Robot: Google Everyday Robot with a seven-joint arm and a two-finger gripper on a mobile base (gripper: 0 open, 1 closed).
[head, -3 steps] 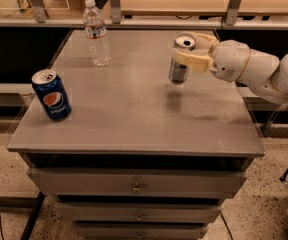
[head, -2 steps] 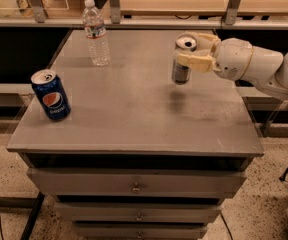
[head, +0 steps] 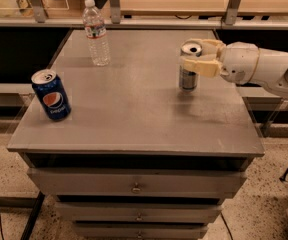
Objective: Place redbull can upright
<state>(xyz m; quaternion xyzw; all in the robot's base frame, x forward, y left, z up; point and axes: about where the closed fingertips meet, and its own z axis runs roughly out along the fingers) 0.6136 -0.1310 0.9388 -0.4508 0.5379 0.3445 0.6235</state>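
Note:
The redbull can (head: 188, 76) is a slim silver and blue can. It stands upright on the grey table top (head: 134, 109), right of the middle, with its base at or just above the surface. My gripper (head: 198, 55) comes in from the right. Its cream fingers (head: 200, 66) are opening around the upper part of the can, one in front and one behind.
A dark blue Pepsi can (head: 51, 94) stands near the table's left edge. A clear water bottle (head: 96, 32) stands at the back left. The table has drawers (head: 134, 186) below its front edge. A shelf rail runs behind the table.
The gripper has lowered the can a little toward the table top. The can stays upright between the fingers. The Pepsi can and bottle have not moved.

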